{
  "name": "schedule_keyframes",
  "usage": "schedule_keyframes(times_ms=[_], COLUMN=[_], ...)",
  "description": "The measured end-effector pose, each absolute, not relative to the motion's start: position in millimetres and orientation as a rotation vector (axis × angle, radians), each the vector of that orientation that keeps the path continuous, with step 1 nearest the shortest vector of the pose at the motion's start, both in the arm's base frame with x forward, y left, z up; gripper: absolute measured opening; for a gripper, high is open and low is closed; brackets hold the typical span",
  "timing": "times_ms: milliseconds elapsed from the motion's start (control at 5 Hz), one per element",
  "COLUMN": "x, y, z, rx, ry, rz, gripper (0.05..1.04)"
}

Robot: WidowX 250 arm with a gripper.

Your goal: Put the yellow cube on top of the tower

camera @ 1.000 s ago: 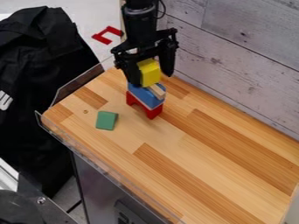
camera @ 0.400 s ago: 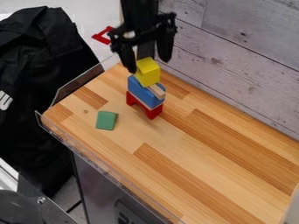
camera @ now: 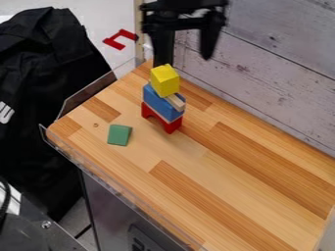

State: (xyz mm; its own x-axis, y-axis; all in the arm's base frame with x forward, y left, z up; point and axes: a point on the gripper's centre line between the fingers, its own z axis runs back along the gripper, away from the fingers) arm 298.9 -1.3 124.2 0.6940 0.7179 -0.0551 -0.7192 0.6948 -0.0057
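- Black fingers (camera: 209,41) hang wide apart above the worktop, nothing between them; they have let go of the cube and moved up and away from it. A second ago they stood close about its sides, then they spread, and now they are higher and further toward the wall.
- One finger's lower end shows close to the cube's top edge; whether any contact remains there I cannot tell.
- The yellow cube (camera: 165,81) sits at the top of the tower, keeping its place with the hold gone. That matters most: it seems to bear its own weight, so the placing looks done.
- Beneath it, a blue block (camera: 159,104) lies over a red arch-shaped block (camera: 172,125), with a small pale wooden piece (camera: 176,102) on top of the blue one, near the cube's base. These lower parts show no clear shift from the earlier views.
- The cube sits turned a little against the blue block, so its footing may be slight; a brush from the fingers could topple it. The retreat is best finished upward, clear of the stack.
- A green block (camera: 118,135) lies apart on the worktop (camera: 242,171), unmoved.
- Beyond stands the grey plank wall (camera: 281,54).
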Motion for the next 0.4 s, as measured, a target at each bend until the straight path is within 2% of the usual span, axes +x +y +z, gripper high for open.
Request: schedule_keyframes(times_ms=[200, 400], x=[286.1, 272.4], y=[-53.0, -97.5], z=[130.7, 124.8], rx=[0.039, 0.036], ry=[0.010, 0.008], rz=[0.541, 0.300], gripper=[1.001, 1.001])
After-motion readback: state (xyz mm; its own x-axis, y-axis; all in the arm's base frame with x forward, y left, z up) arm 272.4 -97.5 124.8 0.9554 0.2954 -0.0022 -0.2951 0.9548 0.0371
